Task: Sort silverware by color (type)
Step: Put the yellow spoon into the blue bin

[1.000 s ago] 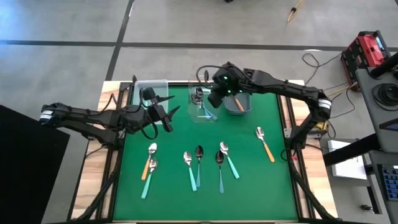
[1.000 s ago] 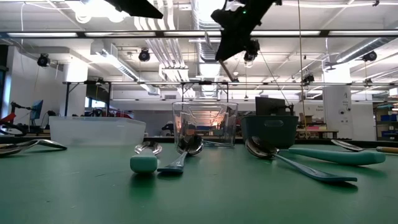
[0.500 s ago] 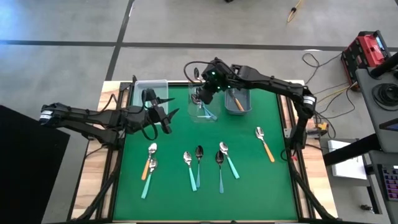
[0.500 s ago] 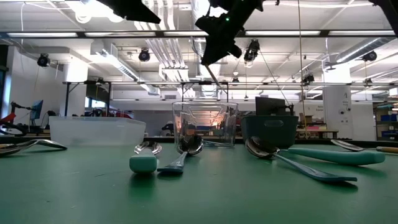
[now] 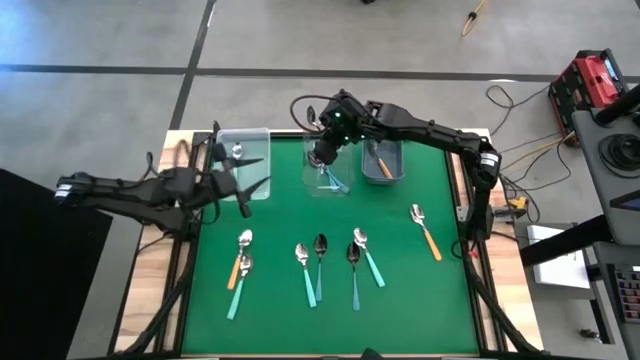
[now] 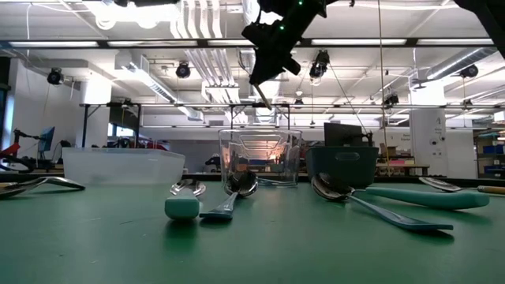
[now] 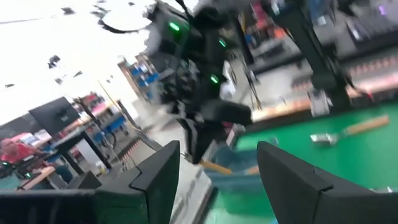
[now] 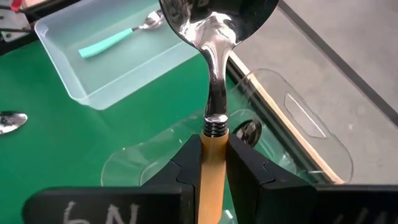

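The green mat is carrying three bins at its far edge and seven spoons lying near the front. The right gripper is hovering over the middle bin, pinching an orange-handled spoon upright. The left gripper is hanging spread and empty beside the left bin, which is holding a mint spoon.

Grey concrete floor; ceiling pipes and strip lights overhead.

Glossy metal spoon bowl, smooth orange plastic handle; clear plastic bin; matt green mat
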You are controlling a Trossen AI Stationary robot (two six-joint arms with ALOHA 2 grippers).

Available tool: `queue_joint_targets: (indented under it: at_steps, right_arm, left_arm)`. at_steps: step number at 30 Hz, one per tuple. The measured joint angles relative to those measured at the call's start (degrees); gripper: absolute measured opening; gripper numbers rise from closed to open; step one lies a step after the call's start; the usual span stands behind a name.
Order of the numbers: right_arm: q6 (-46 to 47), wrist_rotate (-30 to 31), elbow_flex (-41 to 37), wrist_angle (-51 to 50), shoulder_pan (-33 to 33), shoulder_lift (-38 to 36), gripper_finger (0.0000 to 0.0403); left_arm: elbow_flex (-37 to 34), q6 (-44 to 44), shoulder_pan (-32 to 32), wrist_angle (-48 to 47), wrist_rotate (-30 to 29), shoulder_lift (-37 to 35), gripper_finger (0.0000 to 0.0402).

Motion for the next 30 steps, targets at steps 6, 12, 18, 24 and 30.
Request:
queue_joint_targets:
  at_steps: [6, 12, 18, 24, 30]
  right_arm:
    - [0.63, 0.16, 0.0, 0.05, -0.7, 0.0, 0.0043]
    - [0.63, 1.87, 0.0, 0.01, -1.5, 0.0, 0.0043]
    - [0.63, 2.01, 0.0, -0.5, -2.18, 0.0, 0.0043]
    - [0.61, 2.08, 0.0, -1.69, -2.21, 0.0, 0.0043]
    - [0.61, 3.23, -0.02, -3.22, -2.21, 0.0, 0.0043]
  left_arm:
    - [-2.54, -0.38, 0.0, 3.47, -0.05, -5.79, 0.0197]
    - [-3.24, -1.19, 0.0, 3.77, -0.04, -7.95, 0.0197]
    - [-3.33, -1.22, 0.0, 3.86, -0.06, -8.16, 0.0197]
    - [-3.11, -1.24, 0.0, 3.9, -0.06, -7.87, 0.0197]
    - [-3.11, -1.24, 0.0, 3.89, -0.06, -7.9, 0.0197]
